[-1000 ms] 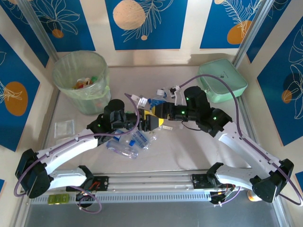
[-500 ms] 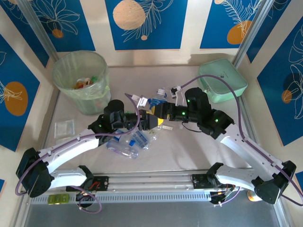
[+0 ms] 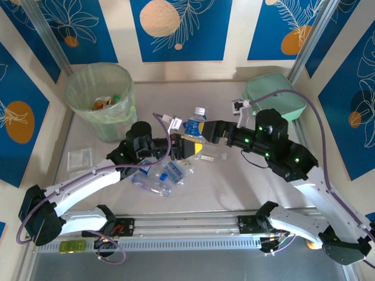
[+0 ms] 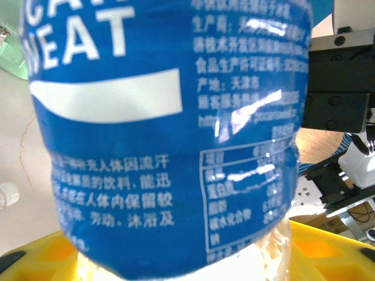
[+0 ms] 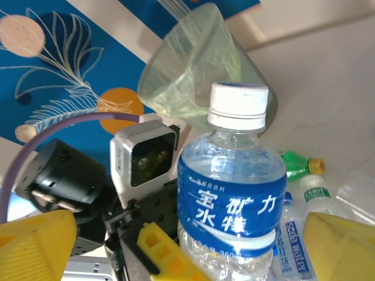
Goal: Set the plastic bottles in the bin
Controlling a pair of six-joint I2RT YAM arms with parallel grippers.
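While the left gripper (image 3: 188,147) clamps an upright blue-labelled bottle (image 3: 195,127) over the middle of the pale table (image 3: 246,181), the right gripper (image 3: 203,130) gapes wide just beside it. Blue patterned walls (image 3: 181,29) close 3 sides; the bin (image 3: 98,96) stands far left, a mint case (image 3: 275,99) far right, and more bottles (image 3: 159,177) lie beside the left arm (image 3: 88,184).

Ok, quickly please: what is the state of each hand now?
Left hand: closed on the bottle, holding it near its base.
Right hand: open, with a finger on either side of the bottle, not gripping it.
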